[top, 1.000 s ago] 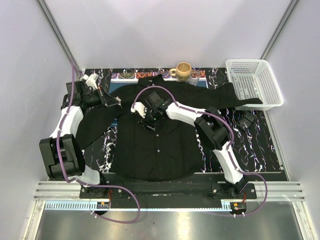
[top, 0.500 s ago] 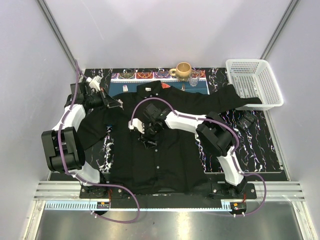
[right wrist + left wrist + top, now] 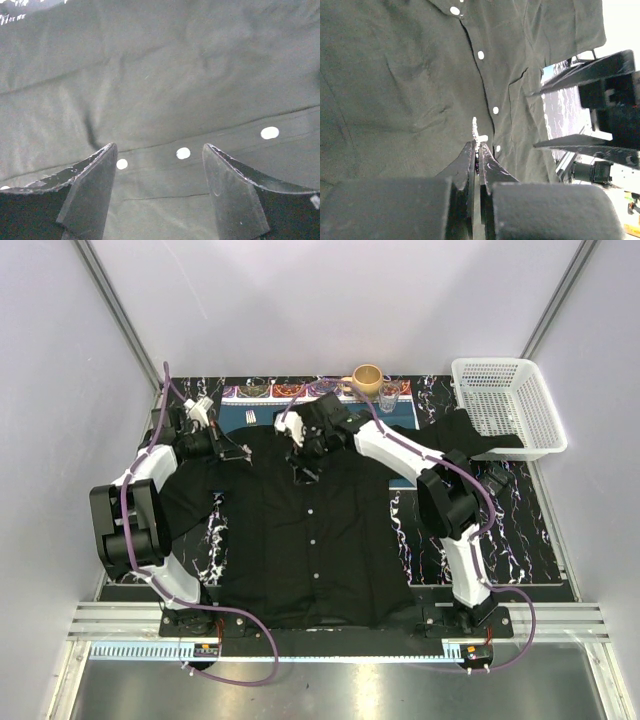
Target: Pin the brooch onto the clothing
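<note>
The clothing [image 3: 300,560], a black button-up shirt with white buttons, lies spread flat on the table. My left gripper [image 3: 240,452] hovers by the shirt's right shoulder. It is shut on the brooch [image 3: 475,131], a tiny whitish piece sticking out of its fingertips [image 3: 470,150], just above the fabric [image 3: 395,75] near the button row. My right gripper [image 3: 303,462] is over the upper placket below the collar. Its jaws stand open above the cloth [image 3: 175,65], with two buttons between them and nothing held.
A white basket [image 3: 508,405] stands at the back right with a sleeve draped on its edge. A tan mug [image 3: 366,380], a glass [image 3: 389,395] and a mat's patterned border line the back edge. A small dark object [image 3: 495,480] lies to the right of the shirt.
The right gripper moved from the chest up toward the collar and opened, letting the fabric go. The shirt now lies flatter and longer. The left gripper came down a little.
</note>
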Tool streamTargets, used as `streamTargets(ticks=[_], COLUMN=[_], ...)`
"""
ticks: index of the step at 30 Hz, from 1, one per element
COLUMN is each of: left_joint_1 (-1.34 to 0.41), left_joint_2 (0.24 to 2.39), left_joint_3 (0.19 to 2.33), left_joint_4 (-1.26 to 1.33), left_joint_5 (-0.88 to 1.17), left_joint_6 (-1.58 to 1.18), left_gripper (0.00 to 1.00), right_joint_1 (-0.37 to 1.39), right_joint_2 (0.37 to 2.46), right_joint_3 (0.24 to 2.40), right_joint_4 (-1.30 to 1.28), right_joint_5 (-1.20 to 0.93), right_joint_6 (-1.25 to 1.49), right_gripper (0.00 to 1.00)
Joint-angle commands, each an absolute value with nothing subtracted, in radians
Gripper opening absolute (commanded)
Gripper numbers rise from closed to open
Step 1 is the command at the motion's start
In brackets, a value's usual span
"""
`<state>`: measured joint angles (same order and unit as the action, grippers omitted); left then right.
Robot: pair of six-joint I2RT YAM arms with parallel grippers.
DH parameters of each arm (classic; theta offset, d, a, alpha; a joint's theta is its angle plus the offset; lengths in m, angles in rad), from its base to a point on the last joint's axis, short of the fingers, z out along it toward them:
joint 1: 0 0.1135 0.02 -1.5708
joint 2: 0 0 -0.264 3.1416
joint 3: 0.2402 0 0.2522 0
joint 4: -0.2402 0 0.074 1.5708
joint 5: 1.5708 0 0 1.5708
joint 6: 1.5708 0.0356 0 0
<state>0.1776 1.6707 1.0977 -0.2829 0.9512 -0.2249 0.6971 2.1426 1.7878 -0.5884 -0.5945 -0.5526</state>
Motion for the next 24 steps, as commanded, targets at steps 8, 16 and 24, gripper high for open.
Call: streamTargets(ticks=[8, 16, 24], left_joint_1=[0.175, 0.187, 0.192], left_joint_2=[1.677, 1.732, 1.761], left_joint_3=[1.193, 1.19, 1.207], left_joint_4=[-0.336, -0.414, -0.351], left_joint_5=[1.025, 1.137, 1.106], left_joint_6=[-0.132, -0.057, -0.087], left_gripper=[0.0, 0.0, 0.0], right_joint_1=[0.675, 0.676, 0.678], right_joint_2=[2.345, 2.473, 2.43], right_joint_3=[2.031, 2.164, 2.048], right_joint_4=[-0.402, -0.334, -0.337], right_joint_5=[-0.672, -0.702, -0.778], right_joint_6=[-0.63, -0.696, -0.916], right_gripper=[0.81, 0.81, 0.77])
